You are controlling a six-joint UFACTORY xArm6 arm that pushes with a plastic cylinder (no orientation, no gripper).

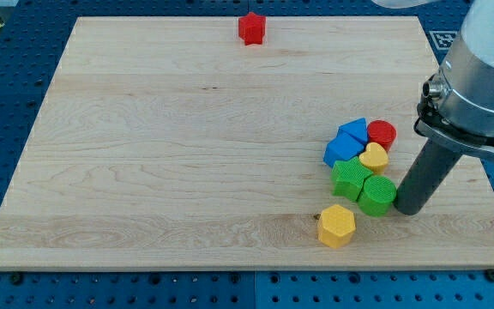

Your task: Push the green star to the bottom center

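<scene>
Nearest the view's bottom, a yellow hexagonal block lay on the counter, apart from the others and just below the cluster. Your tip stood at the right of the view, its lower end touching or just beside the right side of a green cylinder. The rod rose from there up to the arm's grey housing at the view's right edge.

The green star sat immediately to the left of the green cylinder, touching it, in the lower right part of the counter, right of the bottom centre. The cylinder lay between your tip and the star.

Above the star, a small yellow block rested against it; its shape could not be made out with certainty. To its left were two blue blocks pressed together: a lower one and an upper one. A red cylinder sat at the cluster's upper right, touching the yellow block below it.

Farthest away, a red block, star-like in outline, stood alone near the counter's top edge, well apart from everything else.

No pincer appeared in the view; your arm ended in the plain rod, so no open or closed state could be recorded.
</scene>
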